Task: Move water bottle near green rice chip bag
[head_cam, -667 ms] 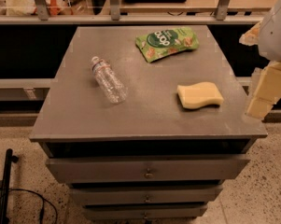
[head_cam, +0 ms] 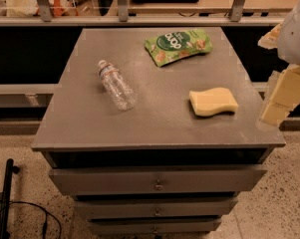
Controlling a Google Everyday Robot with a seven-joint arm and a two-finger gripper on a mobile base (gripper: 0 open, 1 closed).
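Note:
The water bottle [head_cam: 116, 85] lies on its side on the grey cabinet top [head_cam: 89, 123], left of the middle, with its white cap toward the far left. The green rice chip bag [head_cam: 178, 45] lies flat at the far middle-right of the top. My gripper [head_cam: 276, 108] hangs at the right edge of the view, beside the cabinet's right edge. It is far from the bottle and holds nothing that I can see. Part of it is cut off by the frame.
A yellow wavy sponge [head_cam: 213, 101] lies on the right part of the top, between my gripper and the bottle. The cabinet has drawers [head_cam: 158, 180] below. A counter with metal posts [head_cam: 122, 4] runs behind. A black cable [head_cam: 20, 208] lies on the floor at the left.

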